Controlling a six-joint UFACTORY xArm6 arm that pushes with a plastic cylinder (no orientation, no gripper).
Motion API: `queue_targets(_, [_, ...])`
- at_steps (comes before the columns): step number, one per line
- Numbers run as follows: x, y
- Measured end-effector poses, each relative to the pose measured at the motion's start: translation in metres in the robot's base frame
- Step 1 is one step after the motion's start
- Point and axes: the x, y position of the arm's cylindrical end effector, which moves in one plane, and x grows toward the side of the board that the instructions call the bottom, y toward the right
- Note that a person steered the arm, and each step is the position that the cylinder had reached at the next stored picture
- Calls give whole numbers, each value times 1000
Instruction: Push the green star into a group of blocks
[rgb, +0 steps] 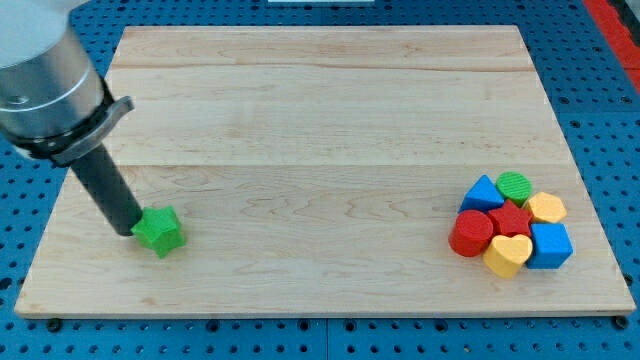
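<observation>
My tip (132, 231) touches the green star-shaped block (159, 231) on its left side, on the pale wooden worktop (320, 110). There are no jaws here, just a rod. An off-centre push could spin the star away from the far cluster around the red star block (511, 217).

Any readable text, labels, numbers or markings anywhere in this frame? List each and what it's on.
None: no text, label, number or sign shows on the wooden board, the green star, the grouped blocks, the rod ending in my tip, or the blue pegboard.
</observation>
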Motion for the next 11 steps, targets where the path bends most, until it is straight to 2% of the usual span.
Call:
queue_targets(5, [26,147])
queue_targets(7, [47,121])
queue_targets(8, [51,148])
queue_targets(10, [10,200])
queue_targets(11, [1,204])
